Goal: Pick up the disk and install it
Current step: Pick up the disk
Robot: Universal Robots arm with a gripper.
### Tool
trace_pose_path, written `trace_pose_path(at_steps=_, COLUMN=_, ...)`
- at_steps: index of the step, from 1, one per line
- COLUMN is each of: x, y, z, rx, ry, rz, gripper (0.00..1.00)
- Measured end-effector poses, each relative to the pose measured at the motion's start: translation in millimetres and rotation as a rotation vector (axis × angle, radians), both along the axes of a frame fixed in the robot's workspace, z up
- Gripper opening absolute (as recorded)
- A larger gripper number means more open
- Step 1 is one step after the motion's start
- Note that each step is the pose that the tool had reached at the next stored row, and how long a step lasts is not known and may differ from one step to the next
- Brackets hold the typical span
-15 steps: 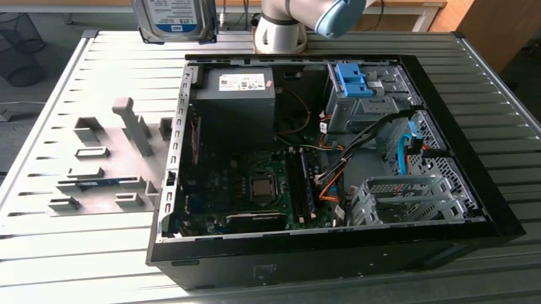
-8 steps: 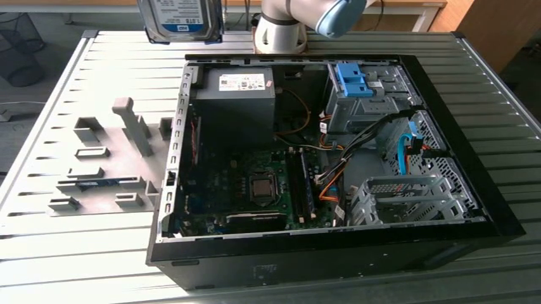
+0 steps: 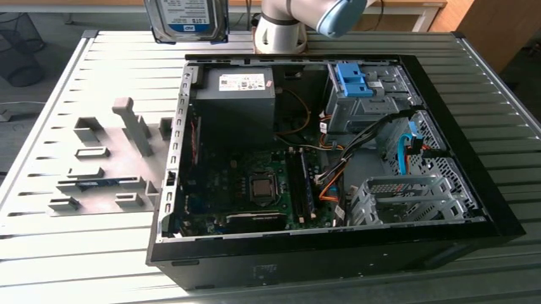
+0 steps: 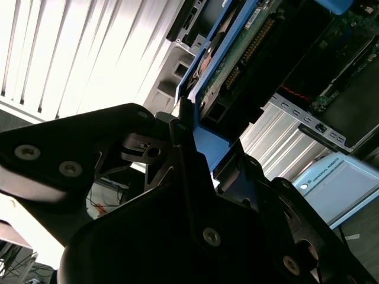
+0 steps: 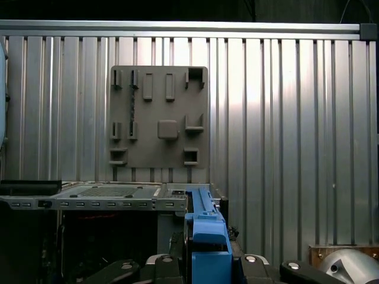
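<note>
Slatted silver aluminium table [image 3: 93, 259], bright light glaring across its ribs; grey floor [image 3: 59, 28] beyond; black wire wastebasket [image 3: 17, 50]; brown wooden cabinet [image 3: 498, 28] at the exterior view's right.

Silver arm [image 3: 279, 35], pale-blue joint cap [image 3: 343, 16], black screw-studded gripper [image 4: 204, 142]

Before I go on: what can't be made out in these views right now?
- Exterior view: the disk is cut off above by the picture's top edge.
- Second wrist view: the disk's label side faces away; the gripper covers the lower end of its bracket.
- First wrist view: the gripper is mostly cut off by the bottom edge.
</note>
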State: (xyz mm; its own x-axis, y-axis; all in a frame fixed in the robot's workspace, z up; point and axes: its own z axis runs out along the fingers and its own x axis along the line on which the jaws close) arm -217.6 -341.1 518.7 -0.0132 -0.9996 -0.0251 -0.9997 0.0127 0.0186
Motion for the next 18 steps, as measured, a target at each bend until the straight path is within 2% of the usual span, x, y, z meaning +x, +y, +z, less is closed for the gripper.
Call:
trace_pose_path(at_steps=11, x=15.1, y=0.0, z=0.0, rx=0.0, ry=0.0, rz=0.0, gripper=0.36)
trace_pose_path(at_steps=18, x=29.6, y=0.0, z=0.0, rx=0.0, ry=0.0, rz=0.0, gripper=0.36)
